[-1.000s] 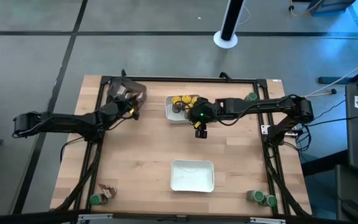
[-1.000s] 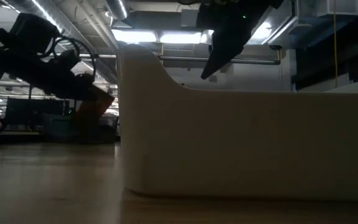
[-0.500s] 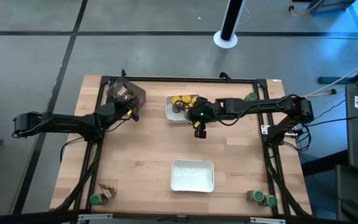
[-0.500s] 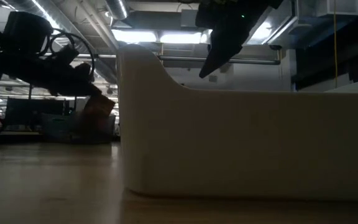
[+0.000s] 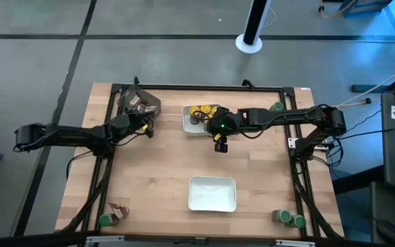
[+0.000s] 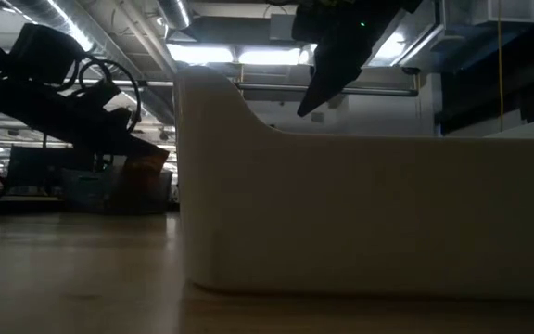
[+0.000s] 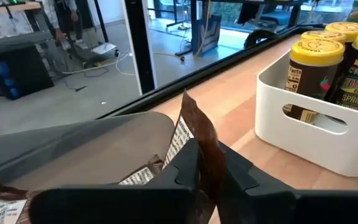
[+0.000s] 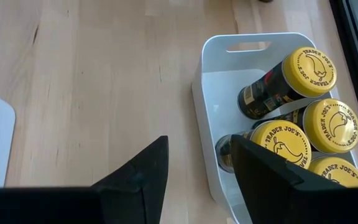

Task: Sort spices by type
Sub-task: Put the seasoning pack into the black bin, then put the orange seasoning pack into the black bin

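Note:
My left gripper (image 5: 145, 127) is shut on a crinkled brown packet (image 7: 194, 130) beside the dark bin (image 5: 137, 103) at the far left. More packets (image 7: 142, 177) lie inside the bin. A white tray (image 5: 199, 118) at the far middle holds several yellow-lidded jars (image 8: 312, 67). My right gripper (image 5: 221, 145) hangs open above the bare wood just near of that tray, with nothing between its fingers. In the low view the packet (image 6: 142, 172) shows under the left arm, and my right gripper (image 6: 327, 74) is high up. My left gripper pinches the packet's lower part (image 7: 205, 171) between its two fingers. They come nearly level from the table's left, pointing slightly down. The packet stands on edge, its upper end (image 7: 185, 102) past the fingertips. Whether it touches the bin cannot be told.
An empty white tray (image 5: 212, 193) sits near the front middle. Green-lidded jars stand at the front right corner (image 5: 290, 219), the front left corner (image 5: 105, 221) and the far right (image 5: 278, 107). Another packet (image 5: 118, 210) lies at the front left.
My left gripper has turned at the wrist beside the bin while staying in place. The packet it holds now sits a little lower in the low view.

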